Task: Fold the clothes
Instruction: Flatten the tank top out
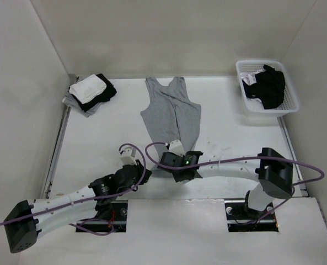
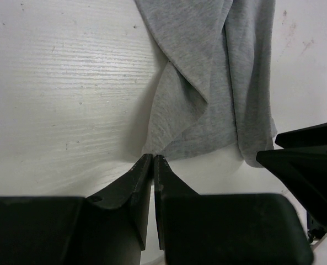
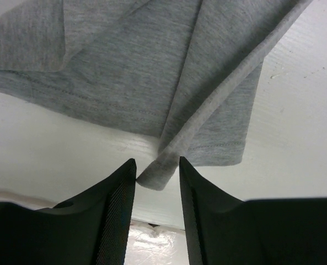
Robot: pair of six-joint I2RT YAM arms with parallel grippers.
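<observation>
Landmark for all positions: tank top (image 1: 171,110).

- Far left of the tank top, at the back left corner of the tabletop (image 1: 97,143): stack of garments (image 1: 90,93), white piece on top, black under it, a grey edge showing at the bottom. Well apart from the tank top.
- Left tool (image 2: 153,159): near-left of the tank top's hem. Closed, with a thin bit of the hem corner pinched between the fingertips. Tips sit at the hem edge, gripping the cloth.
- Tank top: light heather-grey knit, lying lengthwise at mid-tabletop. Straps and scooped neck point to the far wall, hem toward the arm bases. Not flat: long lengthwise folds run down the body, and the lower part is gathered narrower than the chest. In the left wrist view (image 2: 207,83) a flap hangs over the left part of the hem.
- Right tool (image 3: 156,163): at the near end of the tank top, over the hem; in the overhead view it covers that end. Released, jaws apart. A folded corner of the hem (image 3: 152,178) lies in the gap between the fingers, not pinched.
- Far right of the tank top, at the back right corner: white slatted basket (image 1: 246,104) holding a black garment (image 1: 271,85) with some white cloth beside it. Well apart from the tank top.
</observation>
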